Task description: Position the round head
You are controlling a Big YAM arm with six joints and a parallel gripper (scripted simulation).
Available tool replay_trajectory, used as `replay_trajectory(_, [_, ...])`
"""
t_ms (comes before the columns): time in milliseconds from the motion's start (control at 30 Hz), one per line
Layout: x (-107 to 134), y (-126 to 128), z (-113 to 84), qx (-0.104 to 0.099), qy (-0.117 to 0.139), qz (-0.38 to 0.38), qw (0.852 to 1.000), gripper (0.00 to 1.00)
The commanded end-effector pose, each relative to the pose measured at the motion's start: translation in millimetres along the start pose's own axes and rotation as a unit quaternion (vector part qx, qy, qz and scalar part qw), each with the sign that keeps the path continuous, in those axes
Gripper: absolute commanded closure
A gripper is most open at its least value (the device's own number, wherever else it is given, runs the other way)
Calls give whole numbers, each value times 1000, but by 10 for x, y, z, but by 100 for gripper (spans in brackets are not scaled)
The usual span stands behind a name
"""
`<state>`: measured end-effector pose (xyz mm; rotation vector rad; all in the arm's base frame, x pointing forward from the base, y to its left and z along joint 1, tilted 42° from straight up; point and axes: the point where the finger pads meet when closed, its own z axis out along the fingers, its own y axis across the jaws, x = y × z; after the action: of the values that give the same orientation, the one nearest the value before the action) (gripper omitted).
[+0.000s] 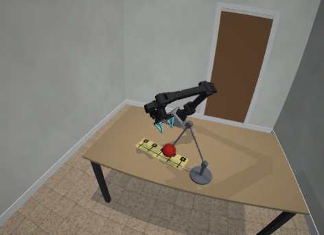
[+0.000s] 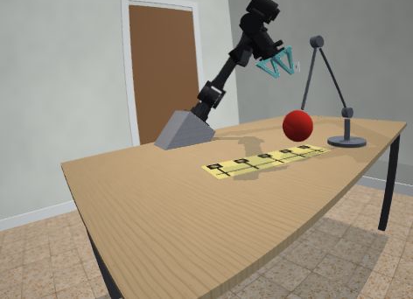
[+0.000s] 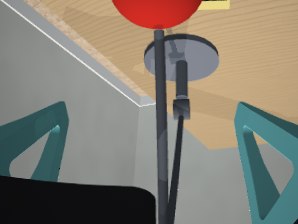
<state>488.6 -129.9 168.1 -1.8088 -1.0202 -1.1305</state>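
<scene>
The pincer (image 2: pixel 280 65) hung spread wide and gripping nothing, high above the bench (image 2: pixel 175 217). The lamp's red head (image 2: pixel 297 126) floated clear of the bench over the yellow strip (image 2: pixel 245 168), toward the strip's foot-side end, with the grey foot (image 2: pixel 346 142) resting on the bench just beyond.

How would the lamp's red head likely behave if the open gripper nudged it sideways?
The red head hangs on thin jointed rods, so it would probably swing with the linkage, not roll free. Its smooth round surface may slip off the fingers. The wide foot should resist tipping.
</scene>
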Motion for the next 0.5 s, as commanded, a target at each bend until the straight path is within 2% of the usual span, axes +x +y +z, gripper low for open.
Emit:
replay_trajectory(0, [28, 14, -24, -3, 0, -5, 1000, 0])
replay_trajectory(467, [24, 9, -35, -4, 0, -3, 1000, 0])
